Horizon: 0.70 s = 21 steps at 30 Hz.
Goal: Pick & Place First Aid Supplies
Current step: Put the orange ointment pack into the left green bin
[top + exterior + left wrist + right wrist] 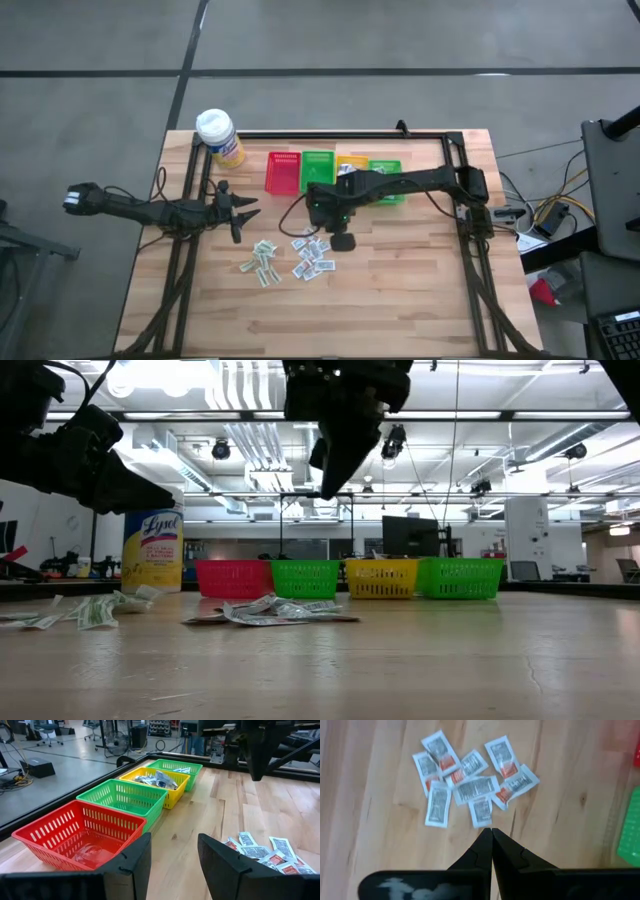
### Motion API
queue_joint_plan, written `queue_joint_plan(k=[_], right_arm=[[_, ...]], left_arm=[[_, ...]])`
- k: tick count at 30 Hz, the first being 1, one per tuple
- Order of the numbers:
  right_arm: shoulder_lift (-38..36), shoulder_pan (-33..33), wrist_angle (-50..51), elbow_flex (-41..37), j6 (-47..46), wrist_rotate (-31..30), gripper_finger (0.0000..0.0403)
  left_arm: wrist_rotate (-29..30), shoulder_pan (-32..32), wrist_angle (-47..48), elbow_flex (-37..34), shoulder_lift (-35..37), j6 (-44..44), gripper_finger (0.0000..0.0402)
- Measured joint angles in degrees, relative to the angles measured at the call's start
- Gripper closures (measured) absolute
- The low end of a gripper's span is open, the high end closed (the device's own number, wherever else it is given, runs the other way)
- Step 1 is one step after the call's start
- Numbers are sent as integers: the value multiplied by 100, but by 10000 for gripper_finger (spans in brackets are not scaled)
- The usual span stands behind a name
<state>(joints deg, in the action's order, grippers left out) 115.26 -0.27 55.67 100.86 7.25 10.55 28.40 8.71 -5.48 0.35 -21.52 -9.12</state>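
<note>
Along the far side of the wooden table (400, 300), red (282, 173), green (318, 166), yellow (352, 162) and green (388, 170) plastic baskets are lined up beside a yellow bottle (220, 138). Small white paper packets (312, 256) are scattered mid-table. Above them the right pincer (492, 831) is clenched, empty; the left pincer (244, 212) is released.

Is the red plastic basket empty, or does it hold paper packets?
Empty of packets: the left wrist view shows the red plastic basket's bare floor. The yellow plastic basket holds some.

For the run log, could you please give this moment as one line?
right end effector: shut, empty, above packets | left end effector: open, near red basket | yellow basket: holds packets
</note>
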Motion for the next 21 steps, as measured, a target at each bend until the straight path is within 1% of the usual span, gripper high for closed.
queue_joint_plan(k=[4,7,15,21], right_arm=[[0,-11,-60,-4,-313,-2,393],[0,-11,-62,-4,-386,-2,384],[0,13,-148,-219,-393,-9,349],[0,21,-792,-648,-450,-9,310]], left_arm=[[0,0,0,-1,0,-3,243],[0,0,-2,-1,0,-5,243],[-2,0,-4,-2,-2,-12,243],[-2,0,-6,0,-2,-48,243]])
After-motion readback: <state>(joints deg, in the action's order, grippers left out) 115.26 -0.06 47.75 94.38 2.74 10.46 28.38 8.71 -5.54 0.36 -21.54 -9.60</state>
